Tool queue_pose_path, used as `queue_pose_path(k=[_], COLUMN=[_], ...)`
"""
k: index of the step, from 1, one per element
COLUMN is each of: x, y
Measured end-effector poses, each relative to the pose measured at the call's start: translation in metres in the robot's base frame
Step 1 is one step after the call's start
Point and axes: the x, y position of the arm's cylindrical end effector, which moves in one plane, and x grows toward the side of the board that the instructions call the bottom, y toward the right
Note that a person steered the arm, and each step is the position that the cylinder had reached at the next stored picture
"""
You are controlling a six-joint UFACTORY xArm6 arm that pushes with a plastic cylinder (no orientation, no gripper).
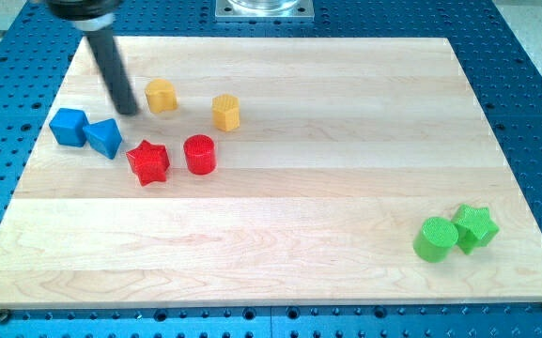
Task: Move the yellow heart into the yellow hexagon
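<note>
— What did the scene hold, biggest thing first?

— The wooden table (280, 272) carried everything. Over its upper-left part slanted the dark rod, and my tip (130, 110) rested on the wood just to the view's left of the yellow heart (161, 96), very near it; whether it touched I could not tell. There were no jaws on this arm at all, so nothing stood apart, together or clamped.

— And the task's things?

— The yellow heart lay near the view's top left. The yellow hexagon (225, 112) sat a short way to its right and slightly lower, the two clearly apart with bare wood between.

— Which step was that, in your judgement?

— The approach looked finished and the push not yet made. With the tip behind the heart on the side away from the hexagon, the next move seemed to call for a slide toward the view's right and a touch downward, kept centred on the heart so it did not spin off sideways.

— Count the blocks.

— Eight. Two yellow: the heart and hexagon. Two blue: a blue cube (69, 126) and a blue triangular block (105, 138), touching. Two red: a red star (147, 161) and a red cylinder (199, 154). Two green at the lower right: a green cylinder (434, 238) and a green star (475, 226), touching.
</note>
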Motion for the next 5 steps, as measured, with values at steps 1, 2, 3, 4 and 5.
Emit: queue_pose_path(k=[1, 2, 3, 4, 5], x=[-0.001, -0.023, -0.049, -0.054, -0.002], y=[0.051, 0.014, 0.025, 0.063, 0.07])
